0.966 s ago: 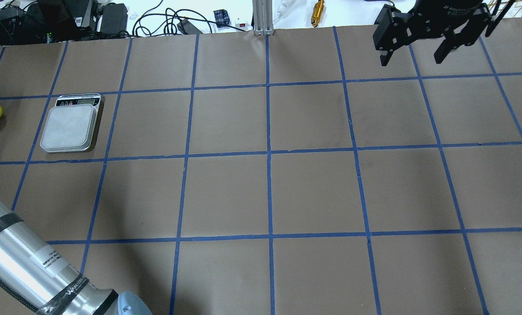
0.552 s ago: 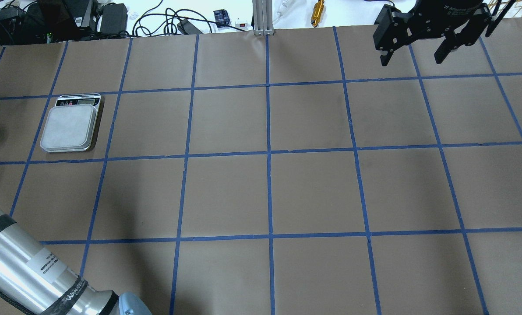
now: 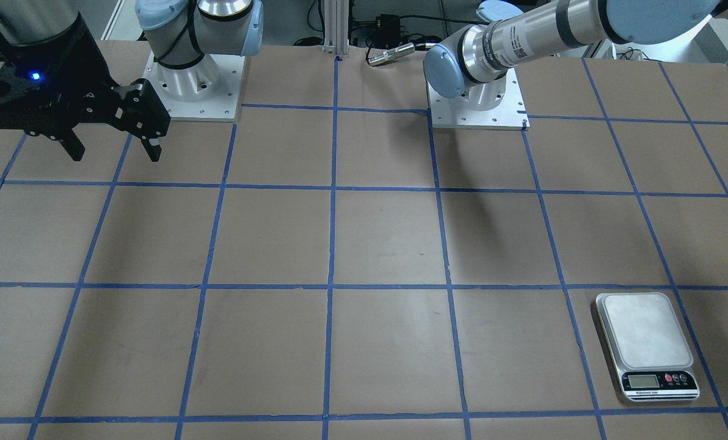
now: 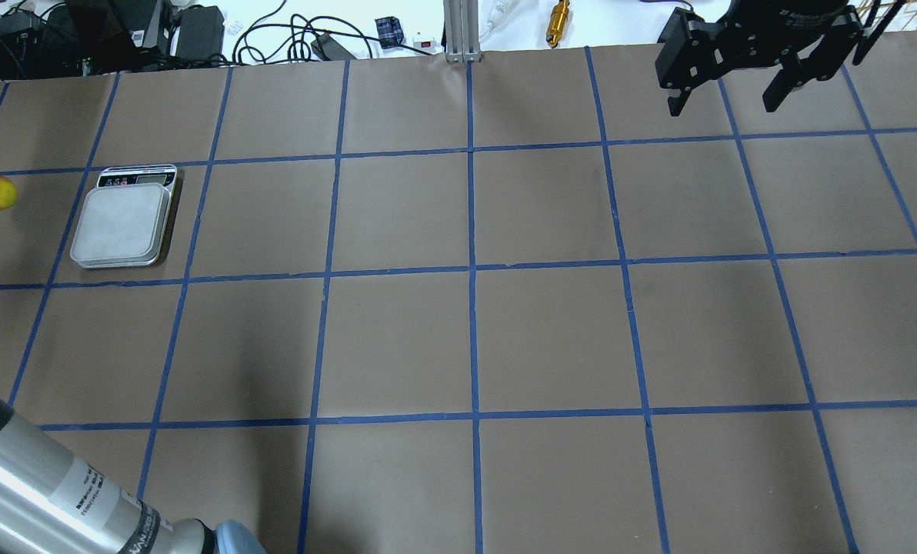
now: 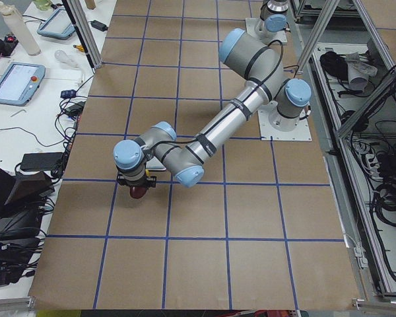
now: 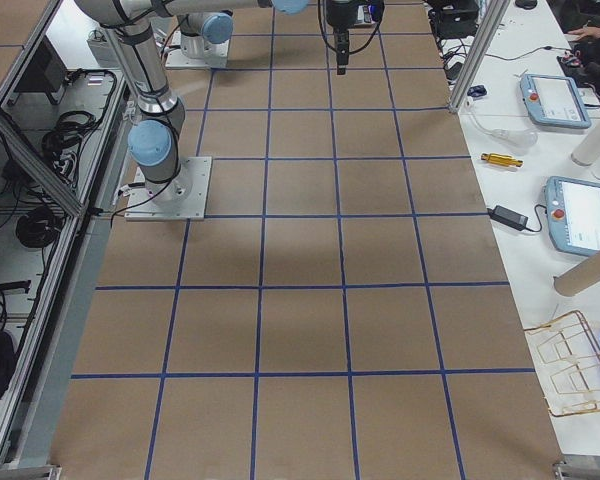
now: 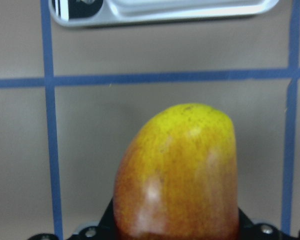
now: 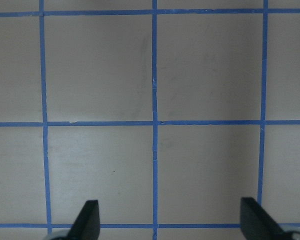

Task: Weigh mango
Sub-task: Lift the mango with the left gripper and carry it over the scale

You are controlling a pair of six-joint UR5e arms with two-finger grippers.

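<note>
The left gripper (image 5: 137, 187) gripped the mango (image 7: 179, 170), its yellow end jutting toward the scale (image 7: 160, 11) in the wrist view; overhead, the gripper was almost wholly cropped off.

- The mango (image 7: 177, 175) is yellow at its tip, shading to red-orange lower down, with fine dark speckles.
- The table (image 4: 551, 338) is brown, crossed by a grid of blue tape lines.
- The scale (image 3: 648, 333) has a pale grey platform in a silver frame and a black display strip with a grey screen and red buttons.
- The right gripper (image 4: 721, 109) is black, with a small blue light on its body.
- The left arm (image 3: 523, 43) is silver with black bands and pale blue joint caps.
</note>
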